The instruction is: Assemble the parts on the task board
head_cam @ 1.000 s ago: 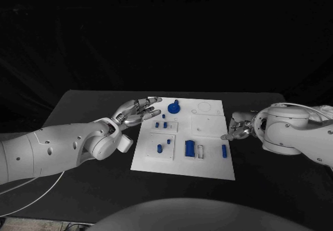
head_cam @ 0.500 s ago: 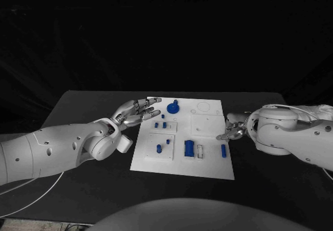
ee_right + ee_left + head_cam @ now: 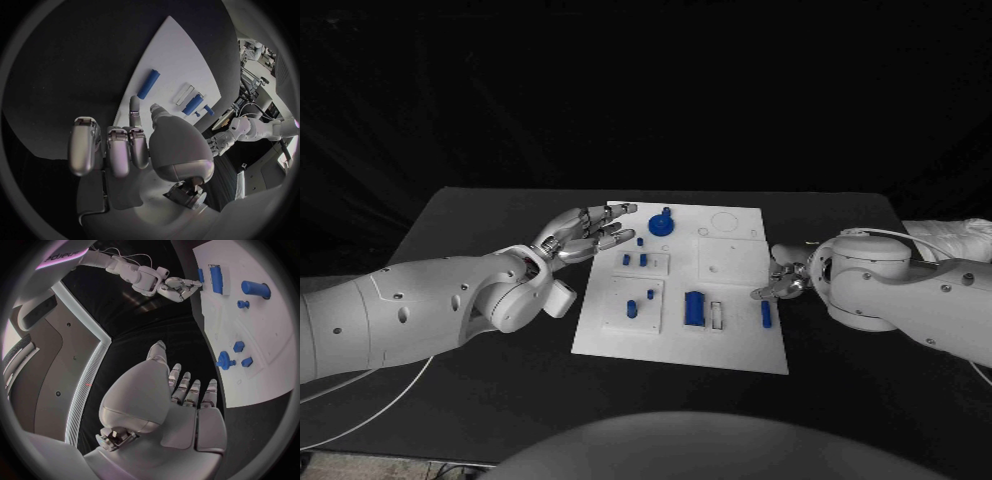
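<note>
The white task board (image 3: 740, 340) lies in the middle of the black table. On it are a blue knobbed disc (image 3: 661, 222), several small blue pieces (image 3: 635, 260), a thick blue cylinder (image 3: 692, 307) and a slim blue rod (image 3: 764, 313). My left hand (image 3: 589, 230) hovers open with its fingers spread over the board's far left corner, holding nothing. My right hand (image 3: 786, 281) hangs at the board's right edge, just beyond the rod, fingers loosely bent and empty. In the right wrist view the rod (image 3: 148, 84) lies ahead of the fingertips (image 3: 134, 106).
Black table (image 3: 473, 215) surrounds the board on all sides. A white cable (image 3: 372, 400) trails under my left arm near the front left. An empty white slot (image 3: 717, 315) sits between the cylinder and the rod.
My right hand has slid along the board's right edge towards me, closer to the blue rod. The left hand and the parts have stayed put.
</note>
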Action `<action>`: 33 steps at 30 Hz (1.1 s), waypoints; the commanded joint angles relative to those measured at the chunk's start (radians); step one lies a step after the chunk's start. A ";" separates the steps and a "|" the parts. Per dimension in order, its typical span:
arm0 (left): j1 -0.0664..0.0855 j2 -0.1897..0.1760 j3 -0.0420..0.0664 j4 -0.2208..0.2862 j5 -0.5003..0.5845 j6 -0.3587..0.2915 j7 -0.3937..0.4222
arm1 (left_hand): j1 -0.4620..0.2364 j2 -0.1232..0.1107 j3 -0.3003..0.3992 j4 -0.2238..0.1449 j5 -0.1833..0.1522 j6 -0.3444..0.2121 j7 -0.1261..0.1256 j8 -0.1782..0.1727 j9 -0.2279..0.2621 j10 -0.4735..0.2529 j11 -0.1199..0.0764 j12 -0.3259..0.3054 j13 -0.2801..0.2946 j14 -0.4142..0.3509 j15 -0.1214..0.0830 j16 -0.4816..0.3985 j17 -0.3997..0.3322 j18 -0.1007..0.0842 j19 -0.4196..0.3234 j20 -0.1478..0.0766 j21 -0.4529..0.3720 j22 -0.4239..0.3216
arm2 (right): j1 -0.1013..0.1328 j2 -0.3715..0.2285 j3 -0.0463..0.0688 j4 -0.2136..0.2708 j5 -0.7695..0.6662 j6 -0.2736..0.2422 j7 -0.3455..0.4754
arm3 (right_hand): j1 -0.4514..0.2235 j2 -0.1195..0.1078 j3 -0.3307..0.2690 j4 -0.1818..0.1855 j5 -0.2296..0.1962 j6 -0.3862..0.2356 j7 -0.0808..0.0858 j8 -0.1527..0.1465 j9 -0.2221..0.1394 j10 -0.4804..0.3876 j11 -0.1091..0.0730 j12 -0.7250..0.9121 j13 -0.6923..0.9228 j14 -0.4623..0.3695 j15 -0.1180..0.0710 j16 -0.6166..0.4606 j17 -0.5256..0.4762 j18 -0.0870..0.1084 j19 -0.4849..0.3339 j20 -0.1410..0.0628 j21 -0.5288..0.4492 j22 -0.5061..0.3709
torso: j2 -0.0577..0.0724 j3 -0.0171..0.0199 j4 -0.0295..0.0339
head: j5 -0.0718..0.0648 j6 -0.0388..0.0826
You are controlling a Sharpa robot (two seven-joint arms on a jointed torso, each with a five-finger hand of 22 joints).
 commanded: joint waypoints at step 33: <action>0.000 0.005 0.001 0.002 -0.007 0.020 -0.001 | 0.014 -0.002 -0.008 0.000 0.008 0.013 0.004 0.004 0.002 0.002 0.008 0.006 0.001 0.011 0.003 0.006 0.002 0.016 0.004 0.001 0.004 -0.004 | -0.042 0.006 0.000 -0.027 0.012 0.011 -0.008 | -0.020 -0.009 0.034 -0.036 0.111 -0.066 0.012 -0.029 0.076 0.106 0.001 0.004 0.263 0.102 0.000 0.003 0.263 -0.003 -0.025 -0.002 -0.056 0.174 | 0.000 -0.0002 -0.0001 | 0.003 0.000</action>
